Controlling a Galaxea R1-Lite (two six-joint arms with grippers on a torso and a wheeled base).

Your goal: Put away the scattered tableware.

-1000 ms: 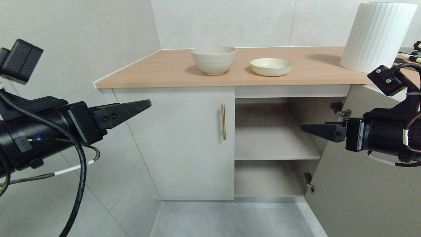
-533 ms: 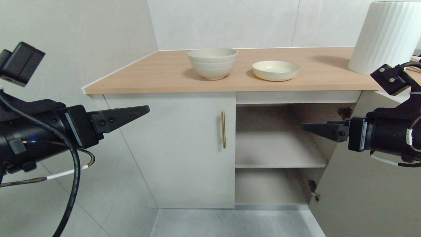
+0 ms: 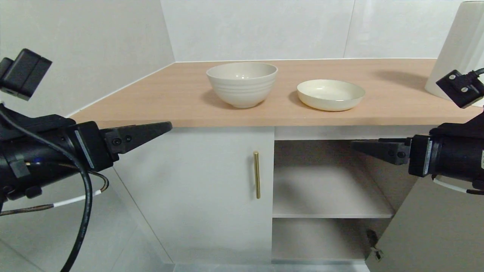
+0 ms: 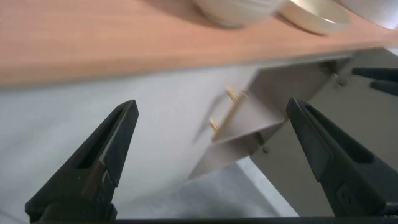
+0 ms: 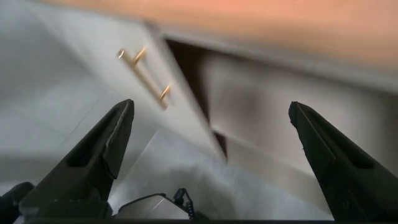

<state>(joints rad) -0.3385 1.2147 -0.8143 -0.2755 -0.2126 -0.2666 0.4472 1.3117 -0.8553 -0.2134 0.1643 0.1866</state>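
- Two jaws of left gripper (image 4: 211, 106) spread wide, empty; it sits level with the counter edge.
- Bowl (image 3: 242, 84) upright on counter (image 3: 170, 102), above shut door (image 3: 204, 189).
- Dish (image 3: 331, 94) near the bowl, not touching, above the open shelf (image 3: 325, 196).
- Right gripper (image 5: 210, 106) jaws spread wide, empty, before the open compartment.

Bowl (image 3: 242, 84) sits left of the plate (image 3: 331, 94) on the counter (image 3: 170, 100), cupboard shelf (image 3: 325, 192) below the plate, possibly a canister (image 3: 459, 56) far right.
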